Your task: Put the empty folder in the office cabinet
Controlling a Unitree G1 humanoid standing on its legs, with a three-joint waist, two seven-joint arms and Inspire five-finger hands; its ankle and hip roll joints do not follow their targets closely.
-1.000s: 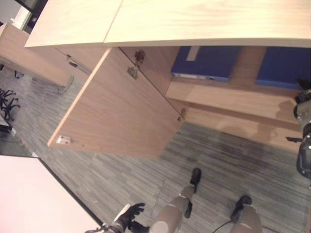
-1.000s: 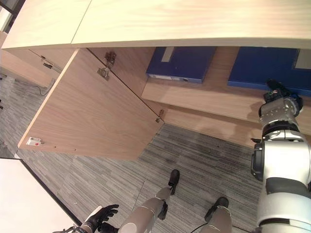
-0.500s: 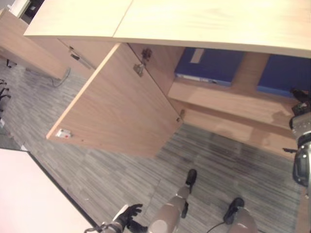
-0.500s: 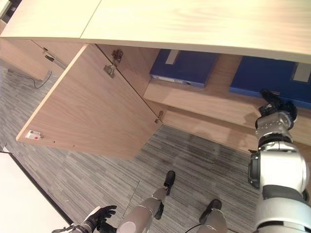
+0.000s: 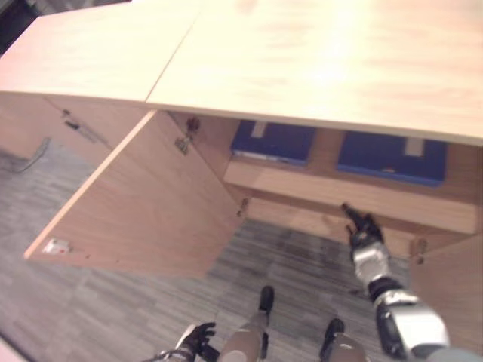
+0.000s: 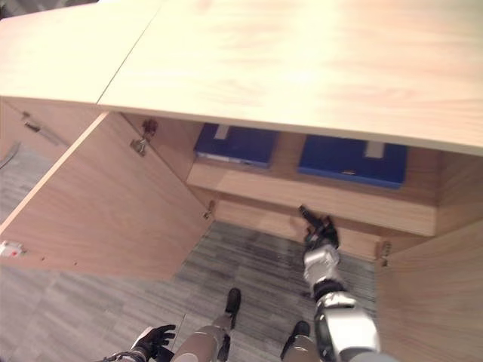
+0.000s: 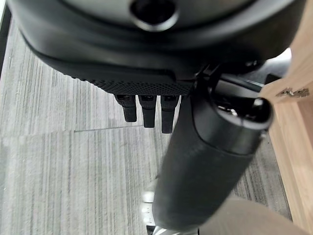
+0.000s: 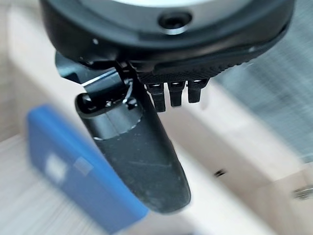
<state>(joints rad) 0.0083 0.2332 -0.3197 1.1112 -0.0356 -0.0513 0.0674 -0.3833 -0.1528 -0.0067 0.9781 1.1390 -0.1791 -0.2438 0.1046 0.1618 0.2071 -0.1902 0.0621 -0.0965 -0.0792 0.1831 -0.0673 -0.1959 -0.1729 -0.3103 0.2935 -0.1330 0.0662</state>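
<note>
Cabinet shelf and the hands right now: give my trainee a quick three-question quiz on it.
1. True or false: two blue folders lie on the shelf inside the cabinet.
2. The left cabinet door is: A) closed B) swung open C) removed.
3. Fill in: the right hand is raised in front of the shelf and holds ____.

Key: 1 true: the second folder lies beside the first, apart from it. 2 B. 3 nothing; the right wrist view shows its fingers spread open with no folder between them. The left hand hangs low over the floor.
</note>
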